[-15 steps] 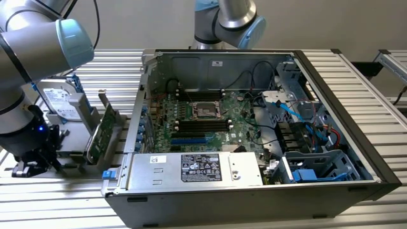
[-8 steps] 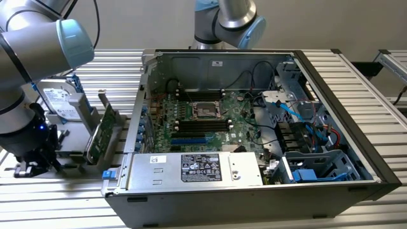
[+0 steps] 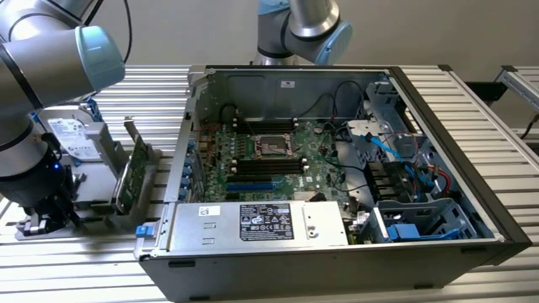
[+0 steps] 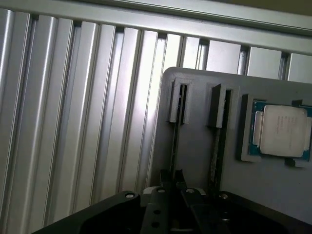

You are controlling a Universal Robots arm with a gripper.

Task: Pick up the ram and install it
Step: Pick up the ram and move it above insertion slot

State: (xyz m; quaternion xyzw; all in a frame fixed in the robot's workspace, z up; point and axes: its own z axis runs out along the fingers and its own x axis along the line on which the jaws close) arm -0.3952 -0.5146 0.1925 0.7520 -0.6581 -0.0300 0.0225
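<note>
The ram [image 4: 174, 146] stands on edge in one slot of a grey holder [image 4: 195, 146], showing as a thin dark line. My gripper [image 4: 171, 178] is right over its near end, fingers drawn close together on the stick's top edge. A second thin green stick [image 4: 216, 151] sits in the neighbouring slot. In the exterior view my gripper [image 3: 40, 221] hangs low at the left, over the parts holder beside the open computer case [image 3: 438, 189]. The motherboard [image 3: 269, 158] lies inside the case with black memory slots [image 3: 267, 166] near its middle.
A square silver processor chip [image 4: 283, 130] rests in the holder beside the slots. A wider green expansion card [image 3: 126, 180] and a hard drive [image 3: 72, 136] stand at the exterior view's left. A second arm [image 3: 303, 28] rises behind the case. Ribbed aluminium table [image 4: 73, 122] surrounds everything.
</note>
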